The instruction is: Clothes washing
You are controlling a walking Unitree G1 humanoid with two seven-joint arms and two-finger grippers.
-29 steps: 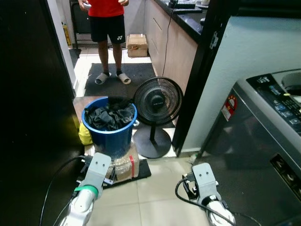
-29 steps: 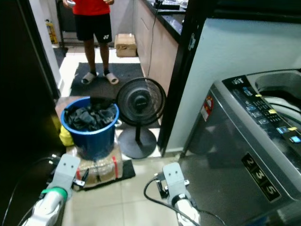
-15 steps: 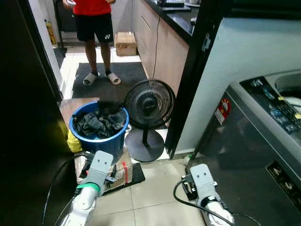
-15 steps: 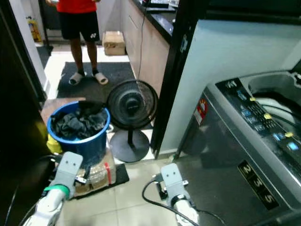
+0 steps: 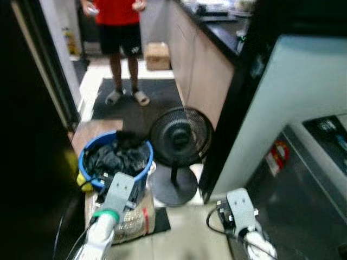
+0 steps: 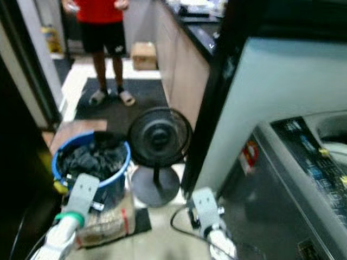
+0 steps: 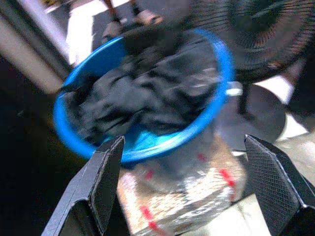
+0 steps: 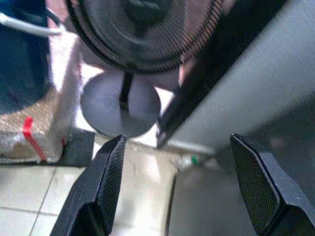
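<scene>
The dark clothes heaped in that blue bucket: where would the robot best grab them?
Likely from above, at the raised fold of the dark crumpled clothes: the round blue plastic bucket walls off the sides, and its mouth is open upward.

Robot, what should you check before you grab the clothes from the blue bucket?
1. Left gripper open: ok, fingers wide apart.
2. Left gripper pointed at the blue bucket: ok.
3. Dark clothes on top and reachable: ok, piled to the rim.
4. Bucket steady: cannot tell; it sits on a wrapped bundle.
5. Fan out of the way: not ok, it stands right beside the bucket.
6. Person clear: ok, standing back on the dark mat.
7. Right gripper: open, facing the fan's base.
</scene>
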